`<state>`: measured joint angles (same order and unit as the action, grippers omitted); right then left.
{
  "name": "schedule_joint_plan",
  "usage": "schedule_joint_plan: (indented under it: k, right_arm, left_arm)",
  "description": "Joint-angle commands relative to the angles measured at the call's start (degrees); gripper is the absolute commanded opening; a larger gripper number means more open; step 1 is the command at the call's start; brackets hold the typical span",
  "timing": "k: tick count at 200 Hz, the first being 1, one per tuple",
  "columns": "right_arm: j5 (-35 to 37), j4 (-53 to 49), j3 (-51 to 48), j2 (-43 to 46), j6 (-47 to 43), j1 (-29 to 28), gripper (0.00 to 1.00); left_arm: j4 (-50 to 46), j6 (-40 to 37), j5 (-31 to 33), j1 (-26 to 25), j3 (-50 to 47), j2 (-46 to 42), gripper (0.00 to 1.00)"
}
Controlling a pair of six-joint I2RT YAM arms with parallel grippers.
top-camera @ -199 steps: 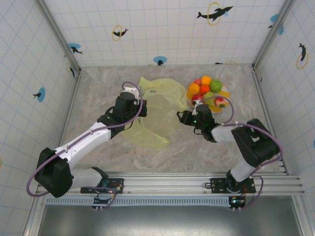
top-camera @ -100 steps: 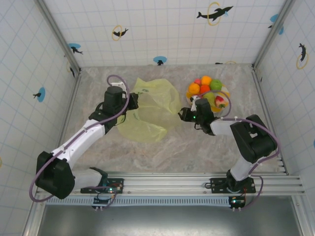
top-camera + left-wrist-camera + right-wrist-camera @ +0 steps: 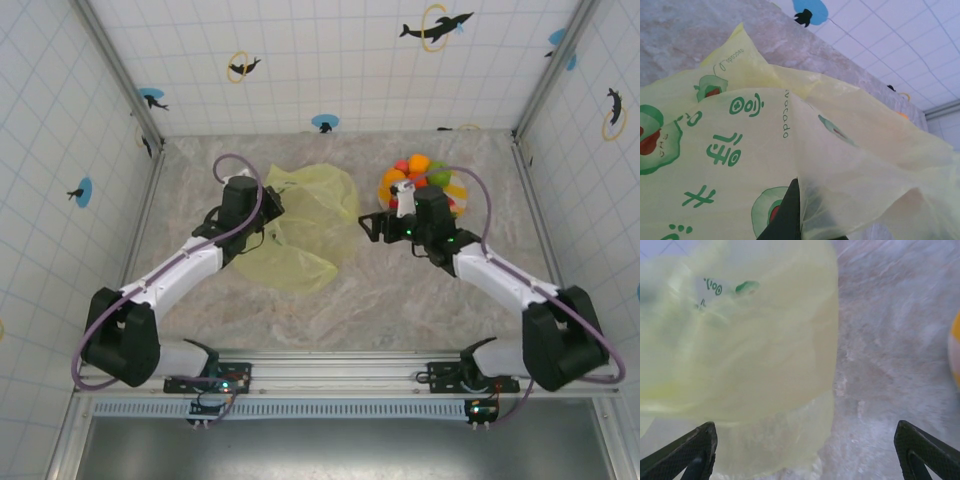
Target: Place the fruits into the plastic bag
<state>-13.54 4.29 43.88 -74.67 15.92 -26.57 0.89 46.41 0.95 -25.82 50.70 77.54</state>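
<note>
The plastic bag (image 3: 300, 228), thin yellow-green with green avocado prints, lies crumpled left of centre. My left gripper (image 3: 264, 212) is shut on its left edge; in the left wrist view the film (image 3: 840, 150) is pinched at the dark finger (image 3: 790, 215). The fruits (image 3: 418, 170), with oranges, a green apple and red pieces, are piled on a striped plate (image 3: 457, 190) at the back right. My right gripper (image 3: 368, 228) stands open between the pile and the bag's right edge. In the right wrist view the bag (image 3: 750, 355) bulges just ahead of the gripper (image 3: 805, 455), whose jaws are wide apart and hold nothing.
Tiled walls with metal corner posts close in the marbled table on three sides. An orange and white edge (image 3: 956, 347) shows at the far right of the right wrist view. Bare tabletop (image 3: 400, 300) lies in front of both grippers.
My right gripper's jaws have opened wide and it has risen higher above the table. My left gripper has drawn the bag's edge leftward and away, shifting the bag with it.
</note>
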Motion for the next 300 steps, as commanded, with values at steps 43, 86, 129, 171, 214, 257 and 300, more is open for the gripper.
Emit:
schedule_joint_plan:
  k: [43, 86, 129, 171, 214, 257, 300]
  right_arm:
    - [20.73, -5.74, 3.73, -3.96, 3.60, 5.79, 0.94]
    - [20.36, -2.36, 7.11, -13.50, 12.74, 5.91, 0.92]
    - [20.77, 2.59, 8.55, -20.59, 17.08, 6.00, 0.92]
    - [21.82, 3.85, 11.86, -26.82, 18.45, 5.98, 0.88]
    - [23.25, 2.98, 16.88, -32.09, 18.27, 5.98, 0.85]
    - [25.15, 2.12, 19.01, -34.48, 18.00, 5.97, 0.76]
    - [25.65, 2.38, 18.81, -34.60, 17.31, 5.93, 0.65]
  left_arm:
    - [4.21, 6.78, 0.71, 0.87, -2.58, -1.90, 0.00]
    - [6.26, 7.28, -3.92, 0.93, -4.76, -1.36, 0.00]
    - [6.67, 7.90, -7.73, 0.88, -5.01, 0.54, 0.00]
    - [6.78, 8.43, -9.51, 2.52, -4.90, 1.83, 0.00]
    - [6.89, 8.43, -10.13, 3.06, -4.73, 1.83, 0.00]
    - [7.37, 8.56, -11.32, 3.32, -4.72, 1.74, 0.00]
    - [7.31, 8.56, -11.55, 3.40, -4.73, 1.61, 0.00]
